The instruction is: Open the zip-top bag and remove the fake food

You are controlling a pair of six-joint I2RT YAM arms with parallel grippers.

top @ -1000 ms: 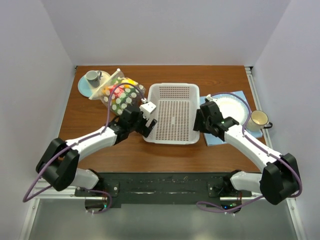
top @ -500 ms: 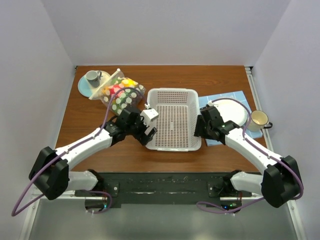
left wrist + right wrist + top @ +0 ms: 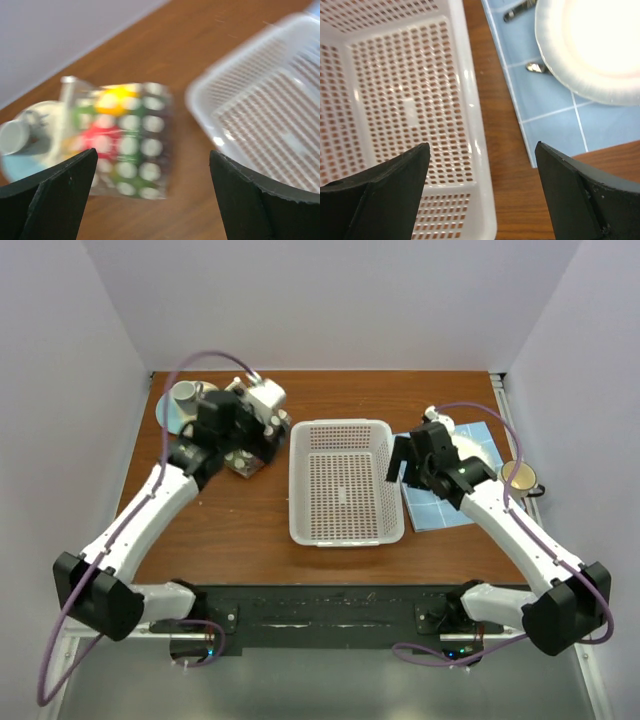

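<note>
The zip-top bag (image 3: 127, 142), clear with pale dots, lies at the back left of the table. Fake food shows through it: a yellow piece (image 3: 114, 101), a red one (image 3: 100, 137) and green ones. My left gripper (image 3: 152, 200) is open and empty, above and just short of the bag. In the top view the left gripper (image 3: 243, 440) covers most of the bag (image 3: 243, 463). My right gripper (image 3: 405, 465) is open and empty, and in the right wrist view the right gripper (image 3: 482, 192) hangs over the basket's right rim.
A white perforated basket (image 3: 345, 480) stands mid-table, seen also in both wrist views (image 3: 265, 100) (image 3: 470, 115). A cup on a blue saucer (image 3: 185, 395) sits left of the bag. A white plate (image 3: 590, 45) and cutlery (image 3: 520, 11) lie on a blue mat (image 3: 555, 125). A mug (image 3: 518, 478) stands at the right.
My left arm has swung from the basket's left edge back to the bag. The basket has shifted toward me. My right gripper has drawn back slightly at its right rim.
</note>
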